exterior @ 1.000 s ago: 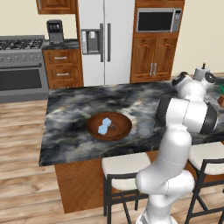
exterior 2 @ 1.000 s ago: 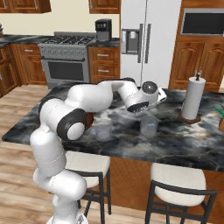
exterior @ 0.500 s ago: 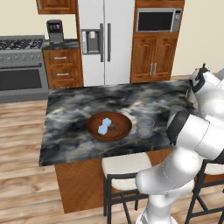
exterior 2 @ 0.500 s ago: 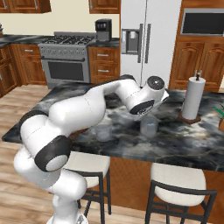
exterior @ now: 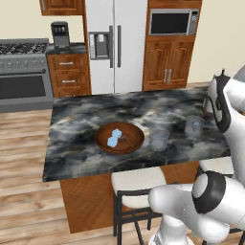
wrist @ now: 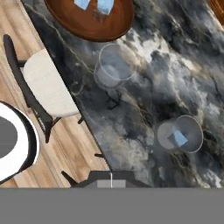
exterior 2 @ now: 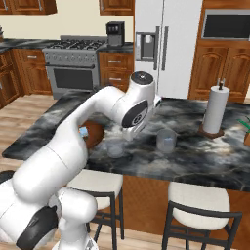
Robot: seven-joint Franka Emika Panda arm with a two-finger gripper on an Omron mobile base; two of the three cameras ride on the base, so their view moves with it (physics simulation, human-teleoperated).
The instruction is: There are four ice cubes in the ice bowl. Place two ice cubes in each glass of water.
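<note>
A: Left base cam – where's your ice?
B: Cubes (exterior: 114, 138) sit in the wooden ice bowl (exterior: 119, 138) on the table (exterior: 76, 124); near glass (exterior: 159, 139) just beside it, far glass (exterior: 194, 126) further right.
A: Right base?
B: The glasses look clear, w/ a paper-towel roll beyond.
A: Hand cam?
B: One cube's in the far glass, so probably a fresh drop. Pincer's shut, nothing held; you need 3 more.

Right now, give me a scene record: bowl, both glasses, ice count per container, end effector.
bowl: wide reddish-brown wooden bowl on the dark marble island
ice in bowl: pale-blue ice cubes clustered together; exact count unclear
near glass: clear tumbler beside the bowl, no cube visible inside
far glass: clear tumbler farther from the bowl, one pale-blue cube inside
end effector: shut, holding nothing visible
</note>
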